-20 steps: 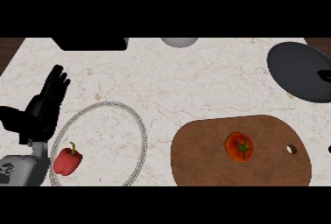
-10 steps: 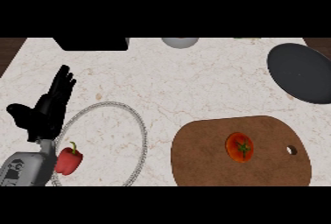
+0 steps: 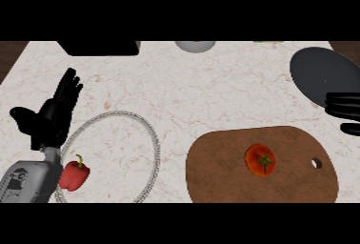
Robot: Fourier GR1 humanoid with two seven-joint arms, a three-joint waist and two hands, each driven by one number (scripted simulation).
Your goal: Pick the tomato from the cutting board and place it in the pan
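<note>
Tomato (image 3: 261, 160) sits mid cutting board (image 3: 232, 181), stem side up, round, no clear long axis. No writing seen. Pan (image 3: 323, 71) far right. Right hand (image 3: 345, 107) at right edge, fingers only, can't tell grip. Left hand (image 3: 51, 116) fingers straight, holding nothing, near red pepper (image 3: 73, 174) on plate (image 3: 151, 143).

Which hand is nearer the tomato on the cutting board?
Right. The right hand shows at the view's right edge, just up and right of the tomato. The left hand rests open far across the counter, beyond the plate.
</note>
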